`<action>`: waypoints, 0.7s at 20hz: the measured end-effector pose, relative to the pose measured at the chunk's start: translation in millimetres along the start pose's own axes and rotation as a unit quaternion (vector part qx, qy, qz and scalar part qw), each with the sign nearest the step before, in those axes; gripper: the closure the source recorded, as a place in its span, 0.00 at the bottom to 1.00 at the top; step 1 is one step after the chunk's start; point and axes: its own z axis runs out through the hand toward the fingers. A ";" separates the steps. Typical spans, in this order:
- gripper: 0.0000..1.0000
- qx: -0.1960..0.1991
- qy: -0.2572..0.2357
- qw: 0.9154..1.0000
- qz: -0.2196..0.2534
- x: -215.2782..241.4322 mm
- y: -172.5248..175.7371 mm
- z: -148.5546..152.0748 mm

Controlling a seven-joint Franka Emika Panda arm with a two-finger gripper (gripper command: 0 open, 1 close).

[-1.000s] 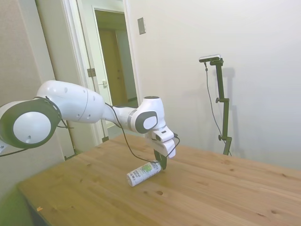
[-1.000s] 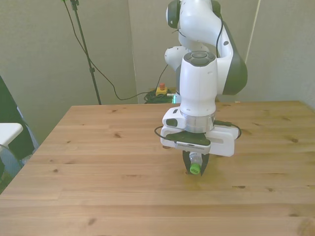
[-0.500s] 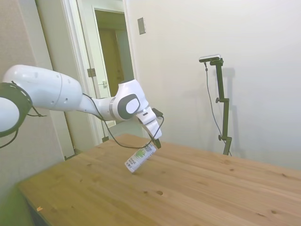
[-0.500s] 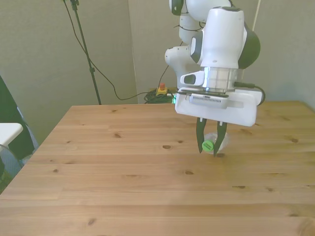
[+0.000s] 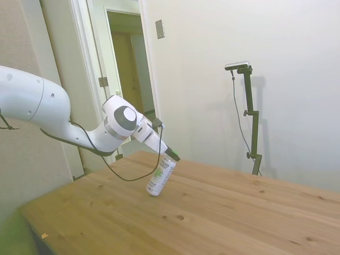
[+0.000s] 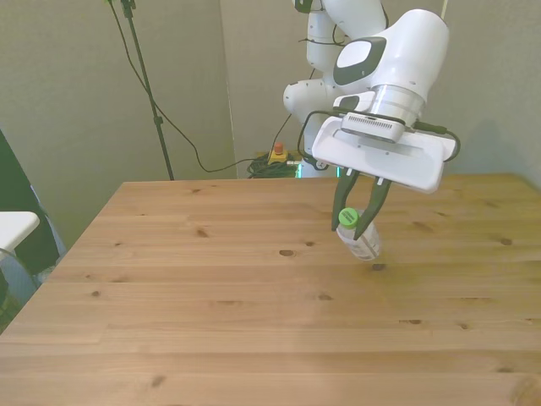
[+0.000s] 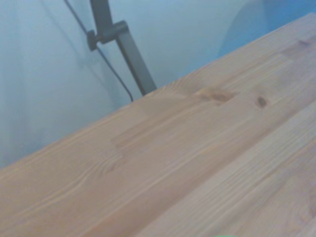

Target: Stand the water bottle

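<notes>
I have my pincer [image 6: 352, 222] closed on the water bottle [image 5: 161, 176] just below its green cap [image 6: 347, 217], so its base pivots on the wooden table [image 6: 211, 321] with the cap tipped toward one o'clock in the side view

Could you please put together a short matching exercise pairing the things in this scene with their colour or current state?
Things:
1. water bottle
2. cap
3. gripper
4. table

States:
A. green
B. bare wood
C. tilted, base at the tabletop
D. shut on the bottle's neck

Pairs: 1-C, 2-A, 3-D, 4-B
</notes>
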 end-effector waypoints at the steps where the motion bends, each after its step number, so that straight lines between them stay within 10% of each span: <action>1: 1.00 0.006 0.009 1.000 0.007 10.1 -2.8 3.0; 14: 1.00 0.086 0.182 0.978 0.059 71.3 -11.8 47.3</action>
